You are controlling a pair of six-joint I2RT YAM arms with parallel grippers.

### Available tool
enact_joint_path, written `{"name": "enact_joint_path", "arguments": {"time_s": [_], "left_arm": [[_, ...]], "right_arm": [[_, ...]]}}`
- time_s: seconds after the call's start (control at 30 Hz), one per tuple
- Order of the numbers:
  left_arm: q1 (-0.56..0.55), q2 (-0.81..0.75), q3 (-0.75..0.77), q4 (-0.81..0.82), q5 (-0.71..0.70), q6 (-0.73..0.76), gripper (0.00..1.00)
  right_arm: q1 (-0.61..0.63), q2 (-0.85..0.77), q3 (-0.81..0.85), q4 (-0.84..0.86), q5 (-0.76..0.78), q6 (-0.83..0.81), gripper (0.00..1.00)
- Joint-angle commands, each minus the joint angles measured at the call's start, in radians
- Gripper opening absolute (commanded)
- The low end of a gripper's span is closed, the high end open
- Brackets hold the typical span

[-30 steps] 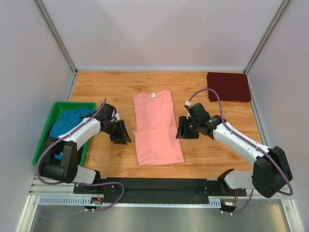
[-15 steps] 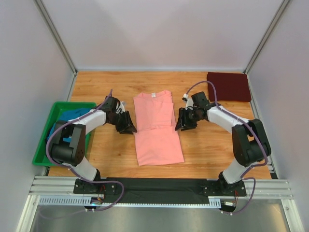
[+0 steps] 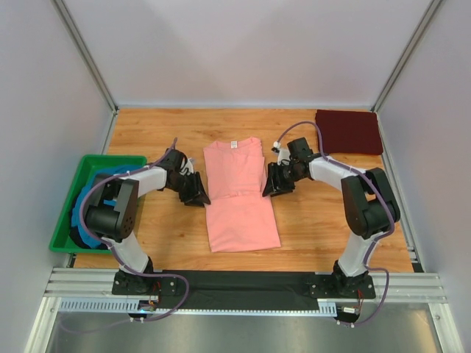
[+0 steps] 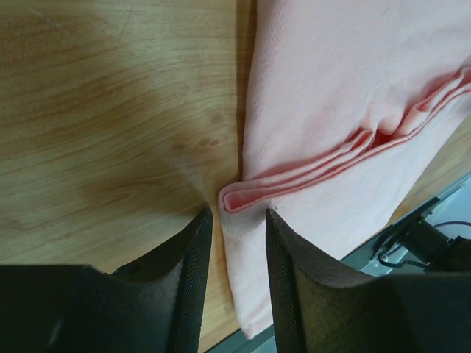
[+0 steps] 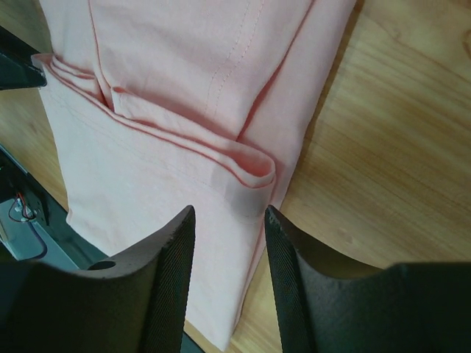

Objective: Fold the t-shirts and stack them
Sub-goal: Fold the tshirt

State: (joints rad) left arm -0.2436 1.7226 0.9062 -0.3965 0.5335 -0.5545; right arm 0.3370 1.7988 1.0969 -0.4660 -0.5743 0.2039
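Salmon-pink t-shirt: left gripper at nine o'clock, right gripper at three, both part-open astride its fold ends, holding nothing, likely to lift evenly.

Pretty bare setup: a wood-grain table boxed in by plain pale grey panels, with the back wall at 12 o'clock, the left wall at 9 and the right wall at 3. Aluminium posts slant up at about 11 and 1. At 6 o'clock a slotted metal rail runs along the near edge, and the light is soft and even with only faint shadows.
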Motion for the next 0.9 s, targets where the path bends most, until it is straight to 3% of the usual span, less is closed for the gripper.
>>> {"name": "enact_joint_path", "arguments": {"time_s": [0.0,0.17,0.37,0.47,0.5,0.87], "left_arm": [[-0.011,0.003,0.028,0.045,-0.003,0.027,0.42],[-0.026,-0.004,0.017,0.09,0.013,0.024,0.38],[-0.036,0.008,0.066,0.093,0.023,0.025,0.14],[-0.036,0.015,0.091,0.078,0.026,0.03,0.0],[-0.037,0.014,0.094,0.07,0.026,0.03,0.0],[-0.052,-0.092,0.117,0.099,-0.046,0.001,0.0]], "right_arm": [[-0.006,0.027,0.043,0.04,-0.035,-0.034,0.44],[-0.006,0.019,0.04,0.059,-0.025,-0.027,0.35],[-0.007,0.022,0.044,0.064,-0.009,-0.032,0.23],[-0.007,0.017,0.043,0.066,0.01,-0.032,0.06],[-0.009,0.011,0.04,0.064,0.03,-0.034,0.0],[-0.018,-0.162,-0.045,0.138,0.154,-0.012,0.0]]}}
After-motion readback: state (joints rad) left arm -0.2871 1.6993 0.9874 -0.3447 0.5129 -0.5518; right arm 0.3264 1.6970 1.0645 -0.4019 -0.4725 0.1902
